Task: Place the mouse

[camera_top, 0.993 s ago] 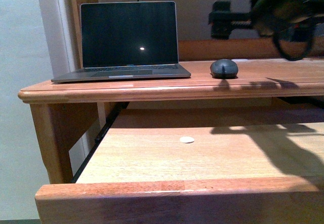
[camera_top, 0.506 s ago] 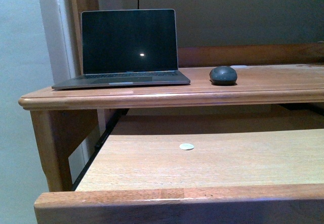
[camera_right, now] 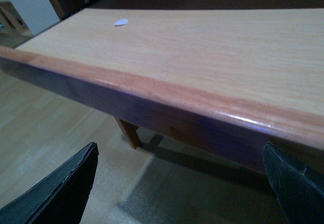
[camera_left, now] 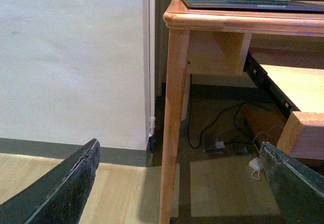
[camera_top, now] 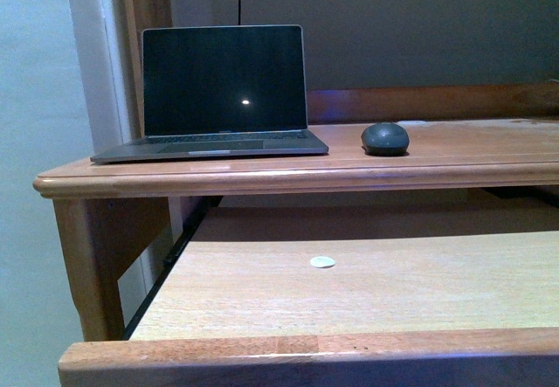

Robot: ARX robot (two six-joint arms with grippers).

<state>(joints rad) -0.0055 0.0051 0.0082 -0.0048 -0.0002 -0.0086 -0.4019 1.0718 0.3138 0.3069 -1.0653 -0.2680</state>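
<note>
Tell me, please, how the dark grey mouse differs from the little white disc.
Colour: the small dark grey rounded computer mouse is nearly black, the small white round disc pale. Shape: the mouse is domed, the disc looks flat. Place: the mouse sits on the wooden desk top, the disc lower, on the pull-out wooden shelf. Both are rounded and lie untouched.

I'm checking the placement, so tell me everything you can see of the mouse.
The mouse is a small, dark grey, smooth, rounded oval with no cord showing; it looks like matte plastic. It lies flat on the desk top, to the right of the open laptop and apart from it. Nothing else touches it.
</note>
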